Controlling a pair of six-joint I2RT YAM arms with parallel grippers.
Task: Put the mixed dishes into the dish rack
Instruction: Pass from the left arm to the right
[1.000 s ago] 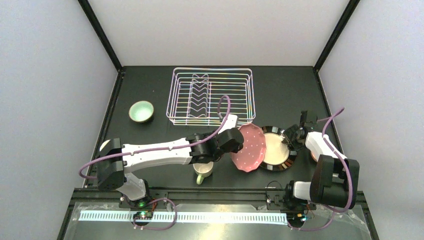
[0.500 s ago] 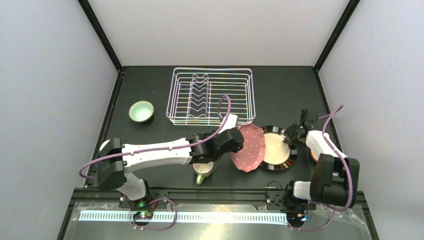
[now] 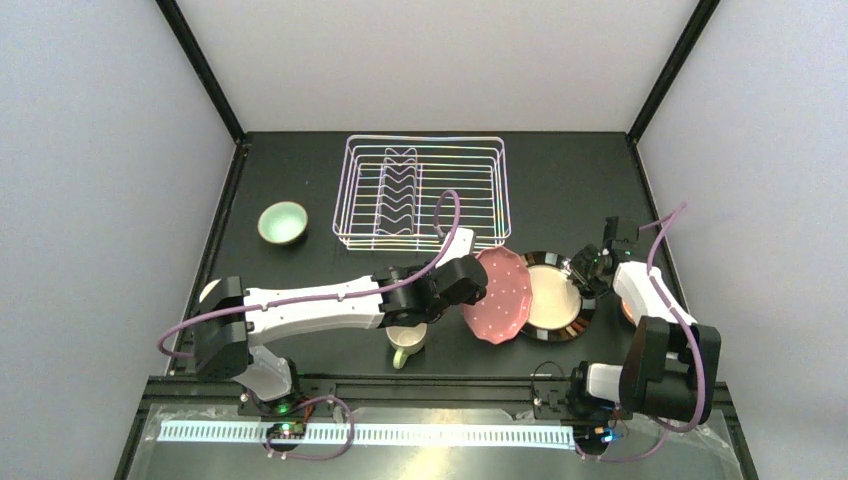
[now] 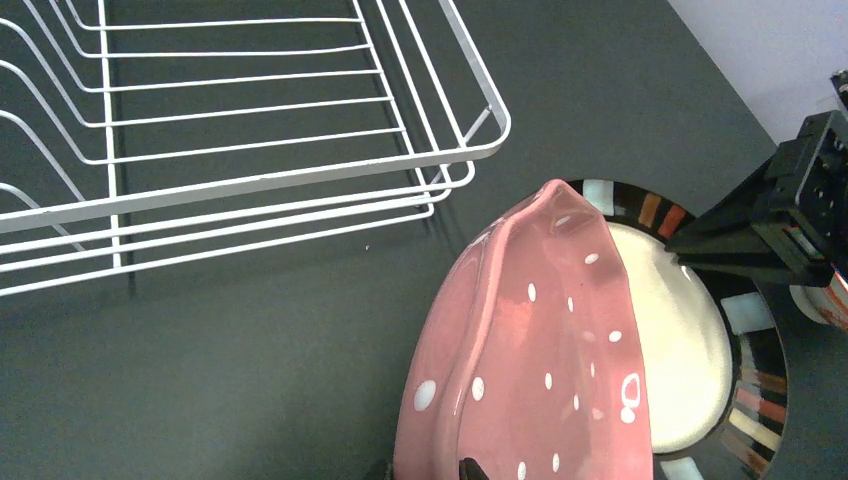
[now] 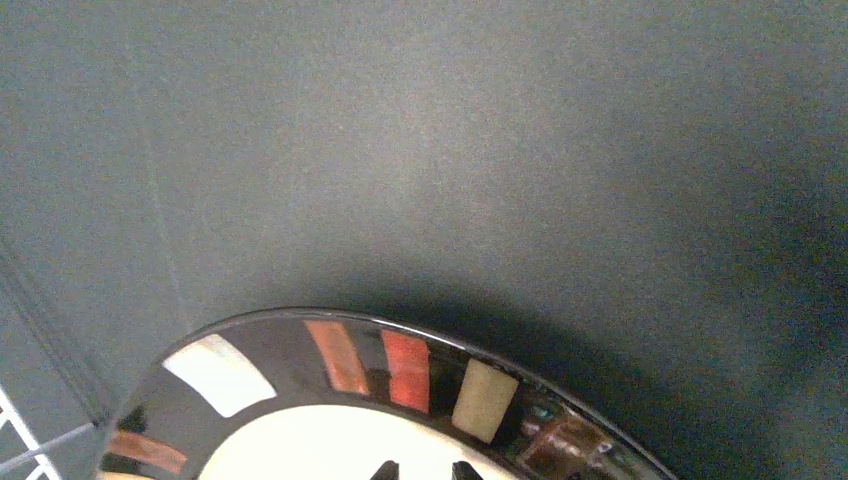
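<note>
The pink dotted plate (image 3: 503, 296) (image 4: 560, 340) stands tilted on edge, leaning over the left part of the dark-rimmed plate (image 3: 560, 331) (image 4: 670, 330) (image 5: 340, 355). My left gripper (image 3: 472, 286) (image 4: 427, 470) is shut on its near rim, one fingertip on each side. My right gripper (image 3: 580, 268) (image 5: 423, 470) hovers over the dark-rimmed plate's right side, its tips slightly apart with nothing between them. The white wire dish rack (image 3: 425, 138) (image 4: 300, 175) stands behind, with no dishes in it. A pale-green bowl (image 3: 282, 222) sits at the left. A cream mug (image 3: 405, 341) lies under my left arm.
A small orange-patterned bowl (image 3: 627, 312) (image 4: 826, 302) sits by the right edge, mostly hidden by my right arm. The rack's front right corner is close behind the pink plate. Black frame posts and grey walls enclose the dark table (image 3: 330, 265).
The right gripper's fingers have parted a little above the dark-rimmed plate and the wrist has shifted slightly. The left arm and the pink plate have not moved.
</note>
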